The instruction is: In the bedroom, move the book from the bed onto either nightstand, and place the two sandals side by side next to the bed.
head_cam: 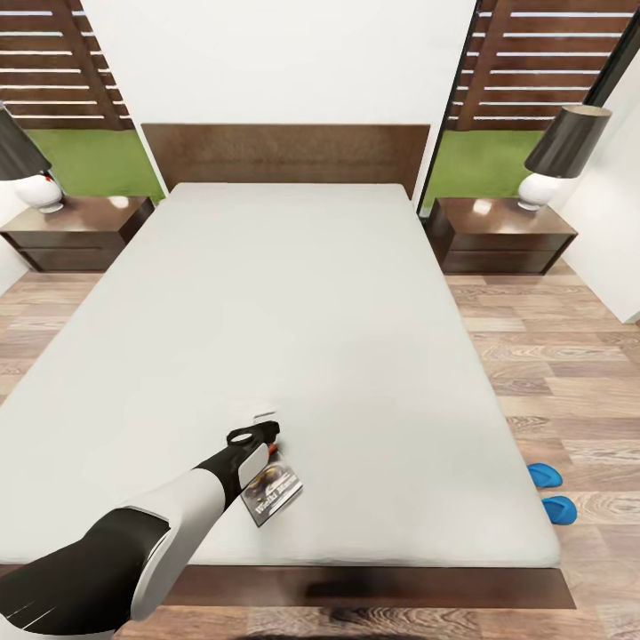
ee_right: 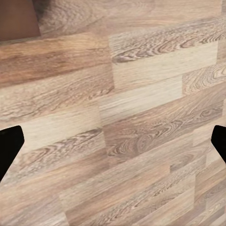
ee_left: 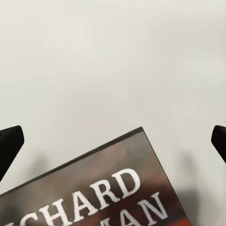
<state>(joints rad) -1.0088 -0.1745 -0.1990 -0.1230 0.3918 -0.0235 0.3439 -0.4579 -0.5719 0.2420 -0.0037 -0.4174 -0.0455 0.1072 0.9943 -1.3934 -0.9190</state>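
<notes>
The book [head_cam: 272,494], a thin dark paperback with white lettering, lies flat on the light-grey mattress of the bed [head_cam: 293,329] near its foot edge. My left gripper [head_cam: 260,428] hangs just over the book's far end, open. In the left wrist view the book [ee_left: 101,195] lies below and between the dark fingertips [ee_left: 9,147], which stand wide apart and touch nothing. Two blue sandals [head_cam: 544,475] [head_cam: 559,509] lie on the floor by the bed's right side, close together. A nightstand [head_cam: 76,227] flanks the headboard on the left and another nightstand [head_cam: 500,233] on the right. My right gripper [ee_right: 113,143] is open over bare floor.
Each nightstand carries a white-based lamp with a dark shade [head_cam: 20,151] [head_cam: 565,138]. Wood-plank floor [head_cam: 569,373] runs along both sides of the bed. A dark brown corner [ee_right: 16,19] shows at the edge of the right wrist view. White wall stands close on the far right.
</notes>
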